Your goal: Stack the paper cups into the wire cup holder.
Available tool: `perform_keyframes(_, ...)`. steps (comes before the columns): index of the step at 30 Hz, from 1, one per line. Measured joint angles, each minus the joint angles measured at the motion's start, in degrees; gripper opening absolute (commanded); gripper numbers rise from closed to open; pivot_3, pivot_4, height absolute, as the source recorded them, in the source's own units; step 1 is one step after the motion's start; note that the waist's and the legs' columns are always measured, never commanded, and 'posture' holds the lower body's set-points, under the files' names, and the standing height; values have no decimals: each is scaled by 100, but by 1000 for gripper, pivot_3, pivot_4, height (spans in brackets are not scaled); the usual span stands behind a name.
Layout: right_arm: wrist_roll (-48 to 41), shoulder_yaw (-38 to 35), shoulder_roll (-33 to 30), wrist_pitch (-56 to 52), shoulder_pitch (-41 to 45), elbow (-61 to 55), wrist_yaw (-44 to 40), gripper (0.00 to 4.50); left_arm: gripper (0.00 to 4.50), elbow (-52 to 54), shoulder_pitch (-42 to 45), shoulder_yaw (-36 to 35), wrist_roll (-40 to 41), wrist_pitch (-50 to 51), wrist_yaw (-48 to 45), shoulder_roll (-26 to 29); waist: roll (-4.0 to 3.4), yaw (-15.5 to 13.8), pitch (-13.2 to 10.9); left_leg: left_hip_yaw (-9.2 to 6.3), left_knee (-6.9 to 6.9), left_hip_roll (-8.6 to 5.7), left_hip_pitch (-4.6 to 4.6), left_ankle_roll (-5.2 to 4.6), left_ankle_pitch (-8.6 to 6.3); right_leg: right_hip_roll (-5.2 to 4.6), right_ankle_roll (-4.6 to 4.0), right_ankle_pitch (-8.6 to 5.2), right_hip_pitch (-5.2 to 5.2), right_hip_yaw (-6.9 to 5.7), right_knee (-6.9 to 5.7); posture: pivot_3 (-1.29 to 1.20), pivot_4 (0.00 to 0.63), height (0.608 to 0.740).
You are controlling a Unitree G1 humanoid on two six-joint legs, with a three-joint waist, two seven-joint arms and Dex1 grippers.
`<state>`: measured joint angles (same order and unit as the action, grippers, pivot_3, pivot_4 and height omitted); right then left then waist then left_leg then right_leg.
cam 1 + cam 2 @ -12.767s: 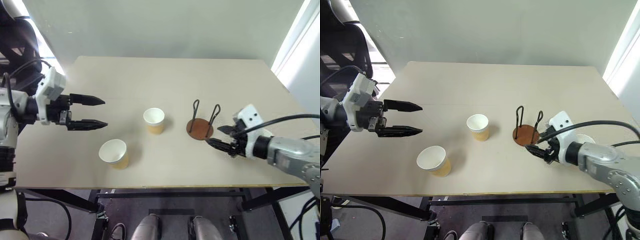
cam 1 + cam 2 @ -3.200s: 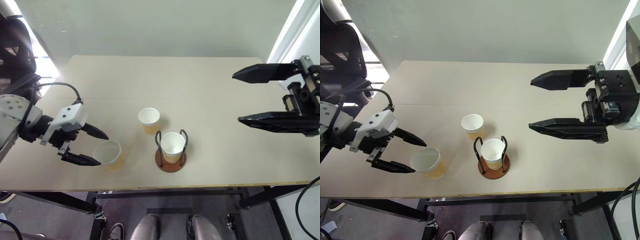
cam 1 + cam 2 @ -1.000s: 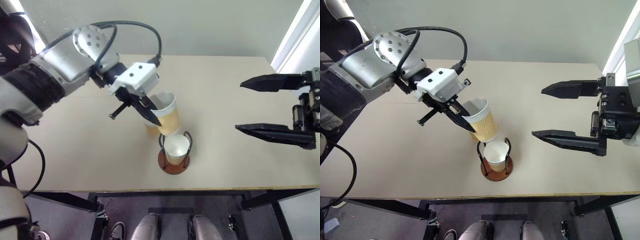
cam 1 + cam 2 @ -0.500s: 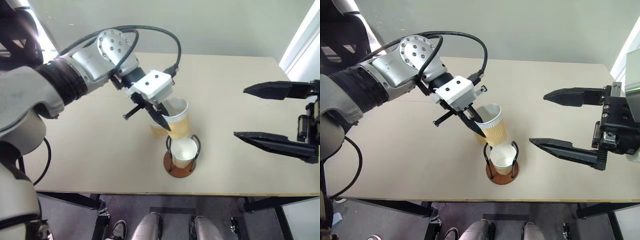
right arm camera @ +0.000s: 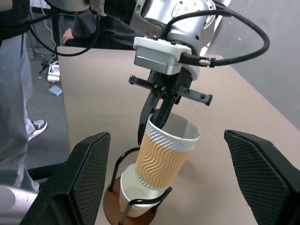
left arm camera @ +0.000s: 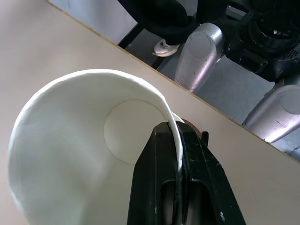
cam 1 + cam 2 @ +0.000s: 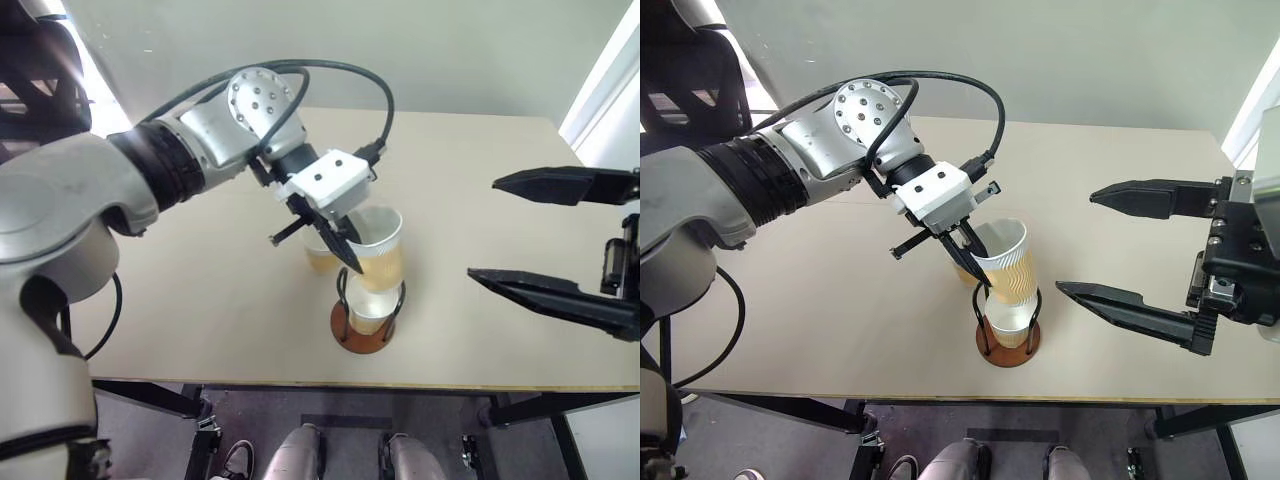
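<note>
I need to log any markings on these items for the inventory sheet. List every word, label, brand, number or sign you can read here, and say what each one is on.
None: no readable text, label, brand, number or sign shows in any view.
Held paper cup: a wavy embossed pattern on its wall, no print.
Cup in the wire cup holder: blank.
Third cup on the table: blank where it shows.
White housing of the left end effector: no marking to be read.

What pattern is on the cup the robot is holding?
Wavy tan-yellow ridges on the held cup, white rim; clearest in the right wrist view.
</note>
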<state>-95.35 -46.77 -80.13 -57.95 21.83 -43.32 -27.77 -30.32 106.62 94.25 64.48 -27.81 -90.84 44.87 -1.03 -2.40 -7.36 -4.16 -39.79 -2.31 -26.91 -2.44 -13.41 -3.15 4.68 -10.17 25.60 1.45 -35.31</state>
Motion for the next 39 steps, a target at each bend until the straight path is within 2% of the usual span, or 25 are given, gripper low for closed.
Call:
perform_keyframes(21,-515,-421,-98,3,-456,-216,637,4010,28,-499,-44,385,-386,-587,-1,-560,-9,-30,0,17,-30,-2,-3,-22,-17,-3,29,23,-19,11,26,0,150,740)
perform_keyframes(39,-784,-533,-101,59,-590,-322,1044,4010,28,-559,-211,551,-505,-754,-1,-673,-9,-40,1,19,-31,-3,-2,-23,-18,-2,34,27,-19,12,26,0,150,740)
